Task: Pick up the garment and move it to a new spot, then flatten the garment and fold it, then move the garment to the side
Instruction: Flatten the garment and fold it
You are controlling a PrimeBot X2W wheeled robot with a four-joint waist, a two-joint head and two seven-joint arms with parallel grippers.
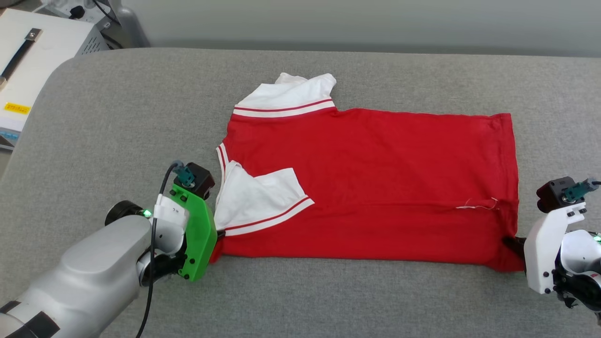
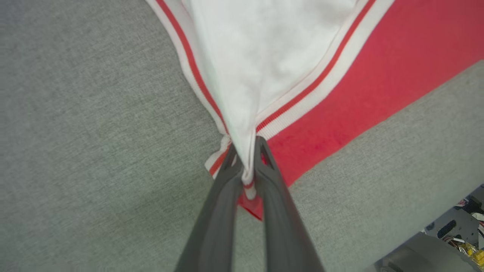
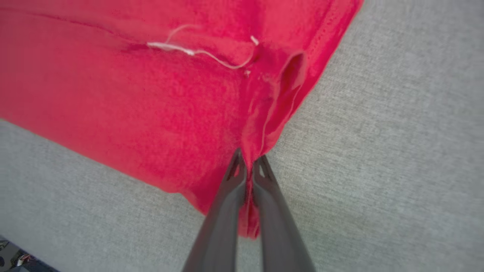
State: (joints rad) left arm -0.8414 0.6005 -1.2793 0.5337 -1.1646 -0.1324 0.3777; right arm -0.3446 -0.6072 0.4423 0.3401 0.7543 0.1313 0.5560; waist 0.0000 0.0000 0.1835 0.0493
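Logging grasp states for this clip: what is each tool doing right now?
Left tool: closed on the garment, at its near left corner.
Right tool: closed on the garment, at its near right corner.

Nothing here reads clearly.

- Yellow label (image 1: 17,108): stuck flat on the white box (image 1: 51,42) at the far left, close to the box's near edge. There is dark print on it in a single short line, but it is too small and blurred to read. No brand or number can be made out.
- Small dark marks (image 1: 174,210): on the white cover (image 1: 170,219) of the left arm (image 1: 94,267), just beside the green mount (image 1: 199,234). They may be a character or two, printed or moulded. I cannot tell which, or what they say.
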